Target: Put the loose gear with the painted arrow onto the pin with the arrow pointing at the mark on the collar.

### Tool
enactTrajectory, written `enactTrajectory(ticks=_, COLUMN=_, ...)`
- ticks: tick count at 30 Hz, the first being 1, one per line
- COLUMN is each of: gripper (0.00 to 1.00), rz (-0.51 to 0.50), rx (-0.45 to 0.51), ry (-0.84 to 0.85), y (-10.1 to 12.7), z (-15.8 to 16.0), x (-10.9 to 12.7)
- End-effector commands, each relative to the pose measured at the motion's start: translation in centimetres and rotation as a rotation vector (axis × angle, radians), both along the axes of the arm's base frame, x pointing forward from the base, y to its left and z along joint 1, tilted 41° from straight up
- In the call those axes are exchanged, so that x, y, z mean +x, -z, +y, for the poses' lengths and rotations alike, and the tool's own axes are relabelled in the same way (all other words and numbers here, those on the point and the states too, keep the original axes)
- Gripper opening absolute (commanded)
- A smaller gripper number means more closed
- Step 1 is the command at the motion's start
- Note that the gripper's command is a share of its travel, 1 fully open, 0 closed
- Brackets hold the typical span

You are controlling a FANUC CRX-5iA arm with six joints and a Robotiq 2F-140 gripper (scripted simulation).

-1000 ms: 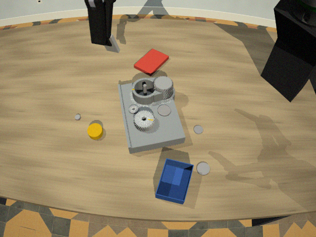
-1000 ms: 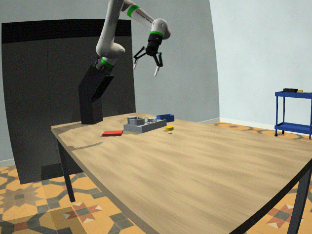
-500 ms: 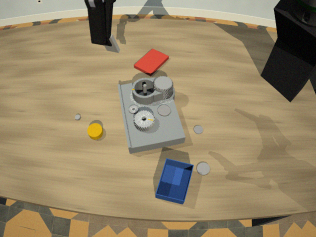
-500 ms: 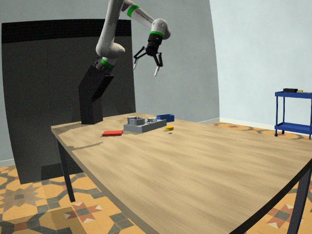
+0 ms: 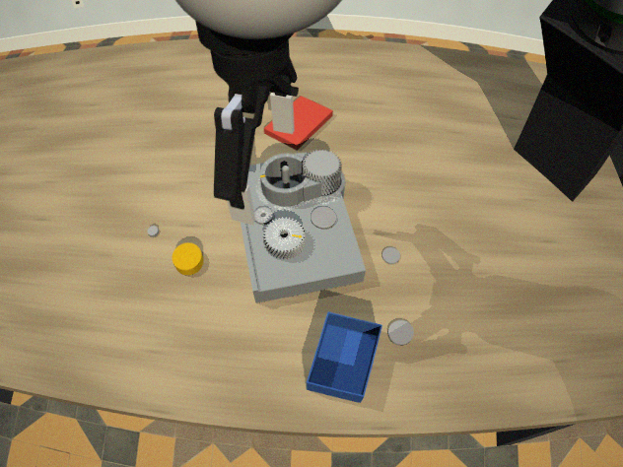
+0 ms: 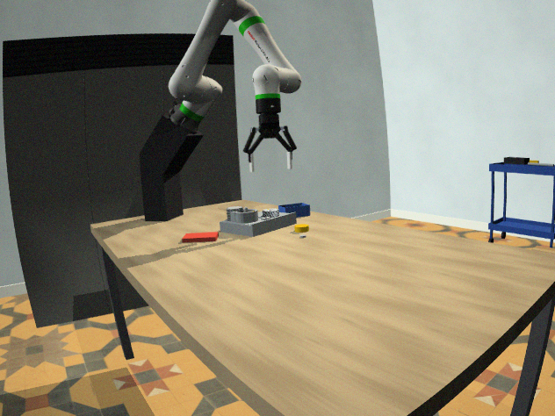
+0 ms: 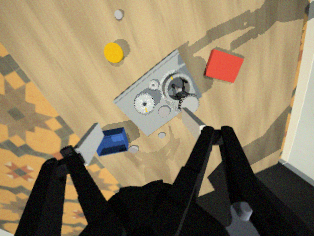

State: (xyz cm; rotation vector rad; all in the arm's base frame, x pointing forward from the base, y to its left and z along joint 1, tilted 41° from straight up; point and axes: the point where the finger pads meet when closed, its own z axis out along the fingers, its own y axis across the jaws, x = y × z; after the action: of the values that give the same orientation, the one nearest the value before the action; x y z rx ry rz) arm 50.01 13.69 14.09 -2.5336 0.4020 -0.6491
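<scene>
Top view, left part: we see a small grey disc and, just right of it and nearer the camera, a yellow puck, both lying on the wooden table and apart from each other.
Gripper: we find the gripper hanging well above the table with its fingers spread wide and nothing between them; in the top view one dark finger overlaps the left edge of the case.
Timing case: we note a grey slab, the timing case, lying flat near the table's middle.
Loose gear: the gear with the painted arrow lies flat on the case's top, near the middle, its yellow arrow pointing right; a smaller gear sits just beside its upper left.
Pin and collar: the pin stands upright inside the grey collar at the case's far end; a yellow mark shows on the collar's left rim.
Neighbouring gear: a tall toothed gear stands against the collar's right side.
Red block: a flat red block lies beyond the case, apart from it.
Right part: two grey discs lie on the table right of the case; a blue open bin sits near the case's front right corner.
Exterior view, far right: a blue cart stands by the wall.
</scene>
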Motion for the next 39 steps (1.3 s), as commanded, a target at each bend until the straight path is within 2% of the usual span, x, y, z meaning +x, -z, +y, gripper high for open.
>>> enactTrajectory(ticks=1, gripper=1.00, rz=-0.004, rx=0.022, ry=0.022, y=3.5, z=1.8, x=1.2)
enactTrajectory(ticks=2, gripper=1.00, rz=-0.004, rx=0.022, ry=0.022, y=6.5, z=3.1, x=2.3)
enactTrajectory(ticks=39, gripper=1.00, rz=-0.004, rx=0.022, ry=0.022, y=6.5, z=3.1, x=2.3)
